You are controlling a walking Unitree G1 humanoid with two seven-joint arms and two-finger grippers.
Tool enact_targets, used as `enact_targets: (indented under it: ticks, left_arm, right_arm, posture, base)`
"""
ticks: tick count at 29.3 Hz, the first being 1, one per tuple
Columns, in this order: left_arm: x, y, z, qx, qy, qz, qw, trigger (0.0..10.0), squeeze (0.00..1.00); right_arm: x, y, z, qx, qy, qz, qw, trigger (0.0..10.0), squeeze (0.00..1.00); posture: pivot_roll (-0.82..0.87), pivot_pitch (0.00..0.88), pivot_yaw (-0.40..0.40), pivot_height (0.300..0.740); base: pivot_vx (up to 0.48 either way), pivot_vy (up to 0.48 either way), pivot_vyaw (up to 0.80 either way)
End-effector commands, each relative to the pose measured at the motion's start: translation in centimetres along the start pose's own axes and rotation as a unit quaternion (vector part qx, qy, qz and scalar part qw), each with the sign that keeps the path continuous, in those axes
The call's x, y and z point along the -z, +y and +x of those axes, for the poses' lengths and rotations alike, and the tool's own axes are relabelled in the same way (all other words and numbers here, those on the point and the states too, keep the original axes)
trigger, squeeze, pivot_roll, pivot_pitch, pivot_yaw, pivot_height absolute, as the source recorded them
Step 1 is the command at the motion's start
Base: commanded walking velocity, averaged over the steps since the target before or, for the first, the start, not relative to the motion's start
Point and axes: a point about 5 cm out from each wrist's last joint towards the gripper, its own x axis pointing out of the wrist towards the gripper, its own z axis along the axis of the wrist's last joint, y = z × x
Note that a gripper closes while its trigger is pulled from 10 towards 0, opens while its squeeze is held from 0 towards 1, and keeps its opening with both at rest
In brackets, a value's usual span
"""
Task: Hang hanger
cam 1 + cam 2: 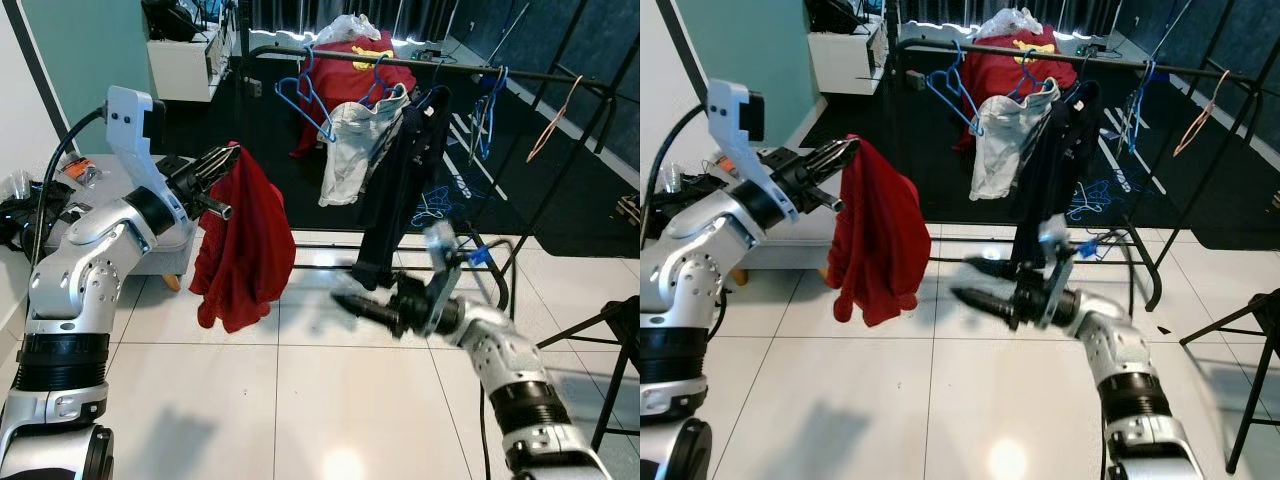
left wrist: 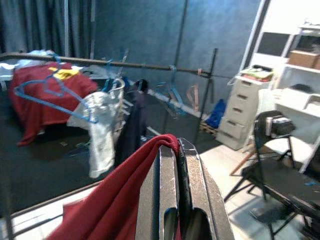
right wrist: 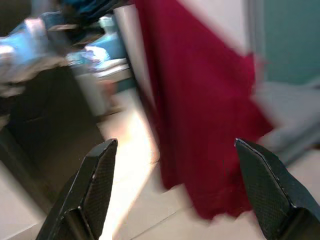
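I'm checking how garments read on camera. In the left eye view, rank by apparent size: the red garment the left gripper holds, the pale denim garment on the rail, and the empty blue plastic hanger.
1. Red garment, held by the left gripper; it hangs nearer the camera, which enlarges it.
2. Pale denim garment on the black clothes rail.
3. Empty blue plastic hanger, clearly smallest.

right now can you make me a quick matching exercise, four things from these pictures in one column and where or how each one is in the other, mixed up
Things:
1. red garment
2. right gripper
3. blue hanger
4. light jeans

Places or states:
A. hooked bare on the rack rail
B. clamped in the left gripper, draping down
C. open, pointing toward the red garment
D. hanging on the rail beside a dark garment

Pairs: 1-B, 2-C, 3-A, 4-D
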Motion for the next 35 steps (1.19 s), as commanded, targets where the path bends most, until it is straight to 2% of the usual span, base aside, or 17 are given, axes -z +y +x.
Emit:
enact_targets:
  ticks: [1,3,8,12,13,14,15,17,18,21,28,35]
  left_arm:
    - [-0.3,-1.0,0.3,0.032,-0.019,-0.003,0.999,0.0,0.00]
    - [-0.2,-1.5,0.2,0.065,-0.018,-0.007,0.998,0.0,0.00]
    - [-0.2,-1.8,0.1,0.081,-0.018,-0.012,0.996,0.0,0.00]
    - [-1.0,-2.4,0.3,0.108,-0.044,-0.030,0.993,0.0,0.00]
    - [-1.0,-2.4,0.3,0.108,-0.044,-0.030,0.993,0.0,0.00]
    - [-1.8,-3.1,0.2,0.137,-0.062,-0.044,0.988,0.0,0.00]
    - [-1.8,-3.1,0.2,0.137,-0.062,-0.044,0.988,0.0,0.00]
    - [-2.2,-3.5,0.0,0.157,-0.072,-0.053,0.984,0.0,0.00]
    - [-2.2,-3.5,0.0,0.157,-0.072,-0.053,0.984,0.0,0.00]
    - [-2.5,-3.9,-0.1,0.181,-0.078,-0.058,0.979,0.0,0.00]
    - [-2.5,-4.7,-0.4,0.214,-0.080,-0.070,0.971,0.0,0.00]
    - [-2.2,-4.7,-0.6,0.212,-0.071,-0.075,0.972,0.0,0.00]
  right_arm:
    - [0.2,-0.7,-0.4,0.038,0.008,-0.010,0.999,10.0,0.00]
    - [0.3,-1.7,-0.5,0.104,0.006,-0.011,0.994,10.0,0.00]
    - [0.4,-2.1,-0.6,0.128,-0.001,0.001,0.992,10.0,0.00]
    - [2.1,-1.1,0.3,0.083,-0.014,0.092,0.992,10.0,0.00]
    - [2.1,-1.1,0.3,0.083,-0.014,0.092,0.992,10.0,0.00]
    - [2.4,-0.7,0.8,0.059,-0.060,0.166,0.983,10.0,0.00]
    - [2.4,-0.7,0.8,0.059,-0.060,0.166,0.983,10.0,0.00]
    - [2.4,-0.6,1.3,0.042,-0.096,0.217,0.971,10.0,0.00]
    - [2.4,-0.6,1.3,0.042,-0.096,0.217,0.971,10.0,0.00]
    - [2.4,-0.5,1.8,0.019,-0.123,0.267,0.956,10.0,0.00]
    - [2.3,-1.3,1.8,0.055,-0.162,0.286,0.943,10.0,0.00]
    - [1.7,-1.8,0.9,0.058,-0.173,0.281,0.942,10.0,0.00]
  posture:
    - [-0.05,0.035,-0.059,0.740]
    - [-0.05,0.035,-0.060,0.740]
    - [-0.05,0.035,-0.060,0.740]
    - [-0.05,0.035,-0.063,0.740]
    - [-0.05,0.035,-0.063,0.740]
    - [-0.04,0.035,-0.065,0.740]
    - [-0.04,0.035,-0.065,0.740]
    - [-0.04,0.035,-0.065,0.740]
    - [-0.04,0.035,-0.065,0.740]
    - [-0.03,0.035,-0.072,0.740]
    - [-0.03,0.034,-0.078,0.740]
    - [-0.03,0.030,-0.077,0.740]
  base:
    - [0.000,0.000,0.00]
    - [0.000,0.000,0.00]
    - [0.000,0.000,0.00]
    - [0.000,0.000,0.00]
    - [0.000,0.000,0.00]
    - [0.000,0.000,0.00]
    - [0.000,0.000,0.00]
    - [0.000,0.000,0.00]
    - [0.000,0.000,0.00]
    - [0.000,0.000,0.00]
    - [0.000,0.000,0.00]
    - [0.000,0.000,0.00]
